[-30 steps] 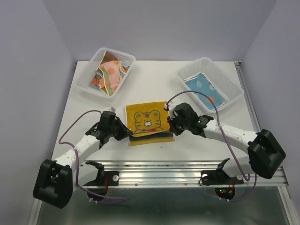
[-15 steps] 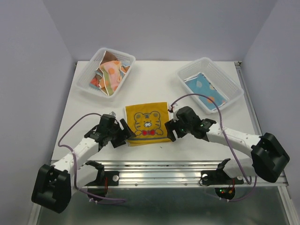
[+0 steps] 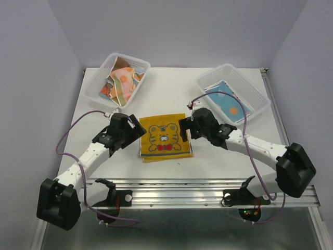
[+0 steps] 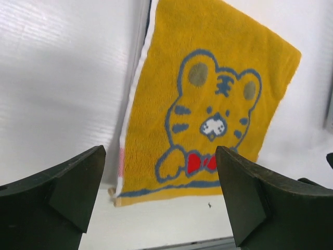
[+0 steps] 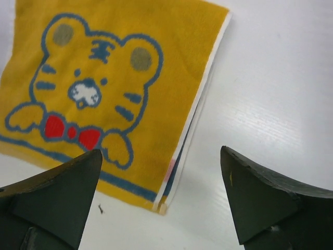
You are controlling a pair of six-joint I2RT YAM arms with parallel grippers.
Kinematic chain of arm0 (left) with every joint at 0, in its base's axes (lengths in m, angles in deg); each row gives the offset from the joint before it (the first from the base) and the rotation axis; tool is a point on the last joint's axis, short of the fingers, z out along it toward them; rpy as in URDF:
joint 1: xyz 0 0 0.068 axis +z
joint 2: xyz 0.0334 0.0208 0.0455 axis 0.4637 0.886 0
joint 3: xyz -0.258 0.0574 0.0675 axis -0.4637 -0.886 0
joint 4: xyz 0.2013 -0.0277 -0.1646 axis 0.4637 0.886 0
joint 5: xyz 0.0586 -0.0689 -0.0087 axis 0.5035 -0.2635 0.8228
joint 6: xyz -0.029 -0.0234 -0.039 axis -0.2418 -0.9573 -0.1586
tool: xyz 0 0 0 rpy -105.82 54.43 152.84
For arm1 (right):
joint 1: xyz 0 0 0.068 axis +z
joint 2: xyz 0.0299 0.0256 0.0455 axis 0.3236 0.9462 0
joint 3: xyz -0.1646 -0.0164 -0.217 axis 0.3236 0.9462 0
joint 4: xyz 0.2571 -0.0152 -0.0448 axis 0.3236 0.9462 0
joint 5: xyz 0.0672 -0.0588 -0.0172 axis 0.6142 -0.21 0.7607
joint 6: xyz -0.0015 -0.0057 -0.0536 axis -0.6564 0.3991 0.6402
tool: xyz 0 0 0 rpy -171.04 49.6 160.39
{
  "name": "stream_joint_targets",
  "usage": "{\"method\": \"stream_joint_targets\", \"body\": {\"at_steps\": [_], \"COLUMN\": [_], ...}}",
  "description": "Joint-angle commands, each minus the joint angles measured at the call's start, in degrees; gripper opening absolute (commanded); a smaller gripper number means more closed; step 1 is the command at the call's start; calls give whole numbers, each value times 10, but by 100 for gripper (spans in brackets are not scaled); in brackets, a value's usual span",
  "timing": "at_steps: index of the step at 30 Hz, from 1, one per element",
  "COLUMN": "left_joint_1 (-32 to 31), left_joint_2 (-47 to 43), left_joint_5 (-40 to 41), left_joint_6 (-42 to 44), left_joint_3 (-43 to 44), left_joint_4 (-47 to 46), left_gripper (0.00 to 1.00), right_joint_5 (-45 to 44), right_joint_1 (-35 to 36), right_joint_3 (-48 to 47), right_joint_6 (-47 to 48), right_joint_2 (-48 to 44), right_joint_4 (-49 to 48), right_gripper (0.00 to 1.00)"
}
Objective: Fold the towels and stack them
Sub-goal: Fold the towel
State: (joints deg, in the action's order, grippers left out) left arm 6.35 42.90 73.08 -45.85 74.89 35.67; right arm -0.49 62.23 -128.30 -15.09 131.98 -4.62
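From above I see the yellow tiger towel lying flat on the tabletop, between my left tool and right tool. The wrist views show both tools spread wide, holding nothing, and other towel edges peeking out underneath.

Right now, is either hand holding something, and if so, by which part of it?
Nothing is held. The left hand and the right hand are both open with nothing between their fingers. The yellow towel lies flat between them, not gripped.
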Motion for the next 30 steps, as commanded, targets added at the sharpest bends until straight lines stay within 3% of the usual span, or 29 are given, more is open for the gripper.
{"method": "stream_joint_targets", "body": {"at_steps": [1, 6, 10, 15, 19, 24, 30], "left_joint_1": [0, 0, 4, 11, 23, 33, 42], "left_joint_2": [77, 173, 229, 296, 334, 376, 414], "left_joint_5": [53, 64, 98, 113, 114, 112, 109], "left_joint_6": [21, 42, 48, 59, 60, 63, 64], "left_joint_3": [55, 102, 147, 198, 221, 240, 264], "left_joint_4": [-46, -93, -93, -91, -90, -90, -84], "left_gripper": [99, 98, 92, 79, 75, 70, 57], "right_joint_5": [-39, 8, 30, 52, 43, 46, 53], "right_joint_1": [-34, -76, -107, -119, -126, -134, -143], "right_joint_3": [-83, -146, -195, -231, -250, -271, -283], "right_joint_6": [-26, -38, -36, -18, -10, -4, -5], "right_joint_2": [62, 165, 223, 277, 305, 331, 360], "right_joint_4": [-31, -34, -36, -35, -43, -48, -57], "right_gripper": [100, 100, 99, 79, 63, 59, 56]}}
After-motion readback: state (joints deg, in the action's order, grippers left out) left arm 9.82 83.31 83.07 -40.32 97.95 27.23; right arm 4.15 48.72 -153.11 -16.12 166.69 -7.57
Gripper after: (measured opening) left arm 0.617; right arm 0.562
